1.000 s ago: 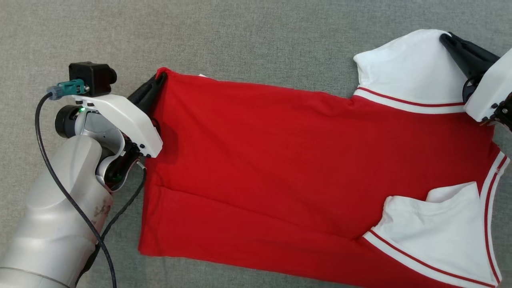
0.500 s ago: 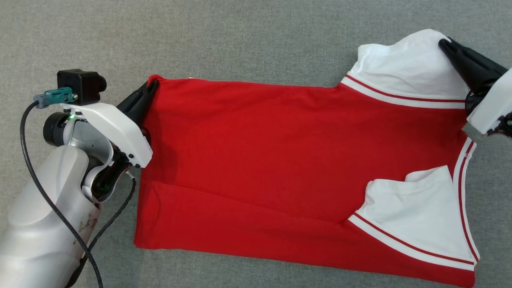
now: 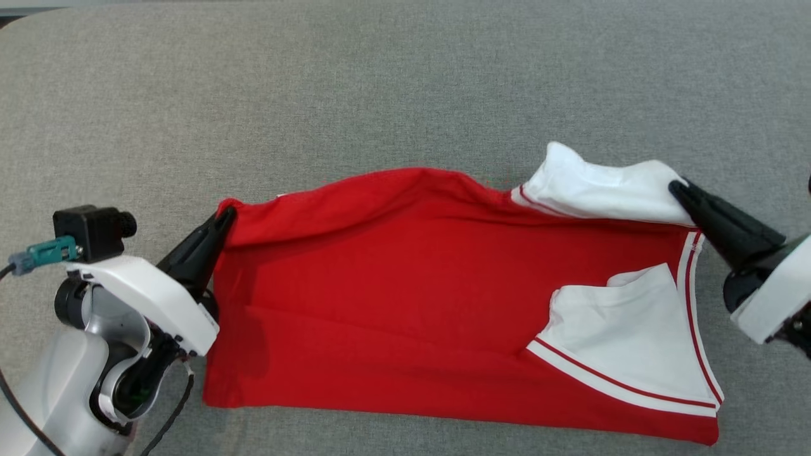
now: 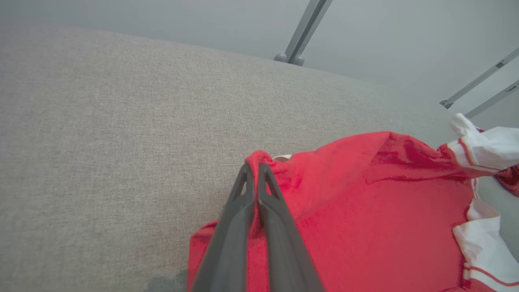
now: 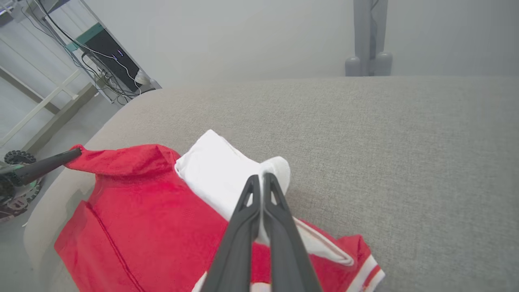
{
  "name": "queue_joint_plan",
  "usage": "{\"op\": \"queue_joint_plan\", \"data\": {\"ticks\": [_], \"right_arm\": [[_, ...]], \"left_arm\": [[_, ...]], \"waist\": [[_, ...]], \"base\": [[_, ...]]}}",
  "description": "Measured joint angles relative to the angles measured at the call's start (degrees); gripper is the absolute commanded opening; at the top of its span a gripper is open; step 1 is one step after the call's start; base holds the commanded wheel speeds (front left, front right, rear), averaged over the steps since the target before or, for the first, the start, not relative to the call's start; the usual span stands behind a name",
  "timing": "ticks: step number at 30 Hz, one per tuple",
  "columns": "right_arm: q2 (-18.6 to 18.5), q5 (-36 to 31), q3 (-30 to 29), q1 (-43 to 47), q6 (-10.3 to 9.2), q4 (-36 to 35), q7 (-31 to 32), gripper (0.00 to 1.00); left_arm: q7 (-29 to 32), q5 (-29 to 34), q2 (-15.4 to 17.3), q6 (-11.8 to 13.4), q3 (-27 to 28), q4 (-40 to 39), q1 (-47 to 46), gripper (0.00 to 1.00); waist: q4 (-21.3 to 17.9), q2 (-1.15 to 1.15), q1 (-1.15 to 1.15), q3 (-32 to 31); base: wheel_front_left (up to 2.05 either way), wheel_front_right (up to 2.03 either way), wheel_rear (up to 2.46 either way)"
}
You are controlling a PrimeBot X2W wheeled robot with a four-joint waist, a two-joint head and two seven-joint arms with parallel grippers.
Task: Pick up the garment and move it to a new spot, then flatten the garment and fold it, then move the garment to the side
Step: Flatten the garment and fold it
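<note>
The garment (image 3: 412, 297) is a red shirt with white sleeves trimmed in red and white stripes, spread across the grey padded table. Its far edge is lifted and folding toward the near edge. My left gripper (image 3: 225, 215) is shut on the red hem corner at the far left; the left wrist view shows that pinch (image 4: 254, 166) on the garment (image 4: 365, 211). My right gripper (image 3: 676, 188) is shut on the white sleeve at the far right, and the right wrist view shows its tips (image 5: 259, 178) clamped on white cloth of the garment (image 5: 162, 219).
The grey padded table (image 3: 380, 95) stretches wide beyond the shirt. A rounded table corner (image 3: 25, 19) shows at the far left. Metal frame legs (image 5: 368, 36) and a cabled rack (image 5: 109, 61) stand past the table's edge.
Both grippers have drawn the far edge of the garment toward the near edge, so it now arches up and the shirt looks narrower. The head view has shifted as well.
</note>
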Motion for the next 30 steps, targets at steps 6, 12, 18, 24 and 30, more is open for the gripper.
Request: {"op": "queue_joint_plan", "data": {"ticks": [6,12,18,24,30], "right_arm": [[4.1,-1.0,-3.4,10.6,0.00,-3.6,-3.5,0.00],[8.1,-2.7,-4.5,16.8,0.00,-4.6,-7.8,0.00],[10.8,-4.6,-3.9,20.7,0.00,-3.0,-11.5,0.67],[13.1,-8.7,-4.0,23.7,0.00,-2.0,-16.7,1.00],[15.0,-14.8,-6.0,24.2,0.00,-2.1,-22.4,1.00]], "left_arm": [[-0.7,-2.7,1.3,2.0,2.0,-4.1,6.6,0.00],[-2.3,-4.2,1.2,2.7,3.2,-4.2,9.4,0.00],[-4.6,-4.4,-0.2,3.3,3.7,-1.8,10.9,1.00],[-11.1,-2.7,-2.1,5.2,4.9,0.2,13.4,1.00],[-18.4,-0.3,-4.0,7.5,6.5,0.1,15.4,1.00]], "waist": [[-0.8,0.00,0.00,-0.4],[-1.3,0.00,0.00,-0.1],[-1.9,0.00,0.00,-0.4],[-2.5,0.00,0.00,-1.8],[-3.0,0.00,0.00,-3.2]], "base": [[0.00,0.00,0.00],[0.00,0.00,0.00],[0.00,0.00,0.00],[0.00,0.00,0.00],[0.00,0.00,0.00]]}}
